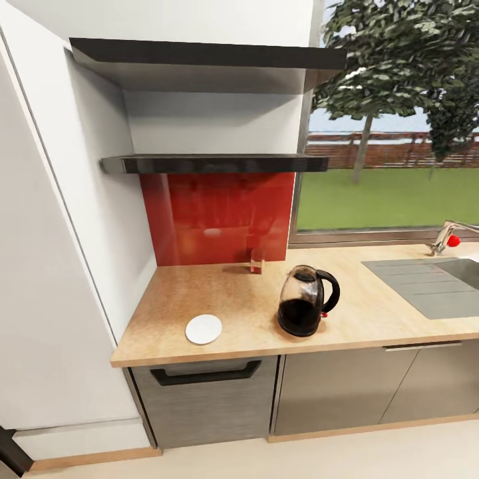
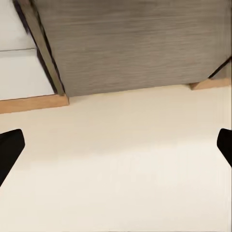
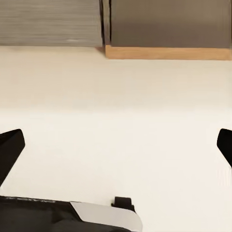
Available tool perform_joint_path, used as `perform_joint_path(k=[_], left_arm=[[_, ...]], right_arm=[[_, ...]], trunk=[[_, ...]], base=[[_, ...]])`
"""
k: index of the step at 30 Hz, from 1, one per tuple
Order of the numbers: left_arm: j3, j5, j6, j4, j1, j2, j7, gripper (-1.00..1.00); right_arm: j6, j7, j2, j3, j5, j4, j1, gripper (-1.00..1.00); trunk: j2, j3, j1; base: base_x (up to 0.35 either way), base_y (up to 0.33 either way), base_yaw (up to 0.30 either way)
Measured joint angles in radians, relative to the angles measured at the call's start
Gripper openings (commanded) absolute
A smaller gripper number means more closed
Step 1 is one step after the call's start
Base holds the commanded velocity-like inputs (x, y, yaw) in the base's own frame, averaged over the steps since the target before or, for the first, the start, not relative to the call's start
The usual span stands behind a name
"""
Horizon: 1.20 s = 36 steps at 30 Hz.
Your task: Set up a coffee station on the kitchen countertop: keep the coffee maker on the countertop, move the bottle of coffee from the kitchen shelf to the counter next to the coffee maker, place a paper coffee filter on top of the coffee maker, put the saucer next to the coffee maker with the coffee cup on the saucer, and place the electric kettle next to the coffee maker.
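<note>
Your left gripper [image 2: 116, 145] and right gripper [image 3: 116, 145] both hang spread wide over pale floor [image 2: 121, 169] with nothing between the fingers, their tips cut off at the frame edges. On the kitchen countertop [image 1: 372, 313] the electric kettle [image 1: 307, 301], dark liquid inside, stands right of the saucer [image 1: 203, 329]. A small jar [image 1: 257, 260] against the red backsplash [image 1: 216, 216] is too blurred to identify. The kitchen shelf [image 1: 213, 163] hangs above.

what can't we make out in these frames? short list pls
- Small object at the red backsplash, behind the kettle: head view, too small and blurred to identify.
- Top of the upper shelf: head view looks up from below, so anything lying on it is hidden.
- Sink and tap: cut off by the right edge.
- Left tool, right tool: fingertips cut by the frame edges, set wide apart.
</note>
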Motion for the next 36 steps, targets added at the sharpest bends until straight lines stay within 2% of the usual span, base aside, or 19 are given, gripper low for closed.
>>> perform_joint_path(k=[2,5,6,7,8,11,12,13,14,15,16,18,24,26,28,29,31,32,36], left_arm=[[0.003,0.005,0.003,-0.034,-0.013,0.032,-0.103,1.0],[0.005,0.01,0.008,-0.062,-0.051,0.07,-0.259,1.0],[0.027,0.039,0.043,-0.067,-0.108,0.097,-0.451,1.0],[0.04,0.053,0.067,-0.066,-0.178,0.105,-0.505,1.0],[0.051,0.059,0.096,-0.065,-0.175,0.112,-0.552,1.0],[0.086,0.071,0.183,-0.07,-0.213,0.136,-0.689,1.0],[0.119,0.075,0.243,-0.072,-0.244,0.153,-0.809,1.0],[0.13,0.074,0.258,-0.073,-0.26,0.159,-0.869,1.0],[0.134,0.074,0.264,-0.073,-0.268,0.163,-0.905,1.0],[0.139,0.073,0.278,-0.074,-0.283,0.168,-0.978,1.0],[0.14,0.073,0.298,-0.076,-0.287,0.169,-1.021,1.0],[0.142,0.073,0.316,-0.078,-0.294,0.171,-1.057,1.0],[0.149,0.073,0.319,-0.078,-0.297,0.172,-1.062,1.0],[0.175,0.074,0.316,-0.078,-0.297,0.174,-1.066,1.0],[0.217,0.073,0.314,-0.081,-0.297,0.175,-1.07,1.0],[0.249,0.073,0.316,-0.1,-0.297,0.178,-1.071,1.0],[0.28,0.071,0.326,-0.154,-0.297,0.185,-1.071,1.0],[0.283,0.071,0.331,-0.165,-0.298,0.186,-1.071,1.0],[0.317,0.07,0.431,-0.24,-0.33,0.191,-1.062,1.0]], right_arm=[[0.0,0.024,0.022,0.016,0.003,-0.068,-0.001,1.0],[0.0,0.129,0.038,0.069,0.001,-0.168,-0.007,1.0],[0.006,0.206,0.059,0.101,0.0,-0.272,-0.014,1.0],[0.007,0.215,0.072,0.104,-0.003,-0.387,-0.016,1.0],[0.008,0.219,0.087,0.105,-0.002,-0.407,-0.017,1.0],[0.01,0.225,0.118,0.109,-0.004,-0.489,-0.02,1.0],[0.011,0.227,0.128,0.152,-0.004,-0.542,-0.021,1.0],[0.011,0.227,0.128,0.195,-0.005,-0.57,-0.021,1.0],[0.011,0.227,0.128,0.219,-0.005,-0.589,-0.021,1.0],[0.011,0.226,0.128,0.255,-0.005,-0.628,-0.021,1.0],[0.011,0.226,0.128,0.268,-0.005,-0.653,-0.021,1.0],[0.011,0.225,0.128,0.275,-0.005,-0.694,-0.021,1.0],[0.011,0.225,0.128,0.278,-0.006,-0.734,-0.021,1.0],[0.011,0.225,0.128,0.278,-0.007,-0.737,-0.021,1.0],[0.011,0.225,0.128,0.278,-0.007,-0.741,-0.021,1.0],[0.011,0.225,0.128,0.278,-0.007,-0.754,-0.021,1.0],[0.011,0.225,0.128,0.278,-0.007,-0.781,-0.021,1.0],[0.011,0.225,0.128,0.278,-0.007,-0.785,-0.021,1.0],[0.03,0.224,0.128,0.283,-0.008,-0.824,-0.021,1.0]], trunk=[[0.0,0.0,0.0],[0.0,0.0,0.0],[0.0,0.0,0.0],[0.0,0.001,0.0],[0.0,0.0,0.0],[0.0,0.0,0.0],[0.0,0.0,0.0],[0.0,0.0,0.0],[0.0,0.0,0.0],[0.0,0.0,0.0],[0.0,0.0,0.0],[0.0,0.0,0.0],[0.0,0.0,0.0],[0.0,0.0,0.0],[0.0,0.0,0.0],[0.0,0.0,0.0],[0.0,0.0,0.0],[0.0,0.0,0.0],[0.0,0.0,0.0]], base=[[0.0,0.0,0.0],[0.0,0.0,0.0],[0.0,0.0,0.0],[0.0,0.0,0.0],[0.0,0.0,0.0],[0.0,0.0,0.0],[0.0,0.0,0.0],[0.0,0.0,0.0],[0.0,0.0,0.0],[0.0,0.0,0.0],[0.0,0.0,0.0],[0.0,0.0,0.0],[-0.18,0.0,0.0],[-0.065,0.0,0.0],[-0.025,0.0,0.0],[-0.011,0.0,0.0],[-0.005,0.0,0.0],[-0.003,0.0,0.0],[-0.001,0.0,0.0]])
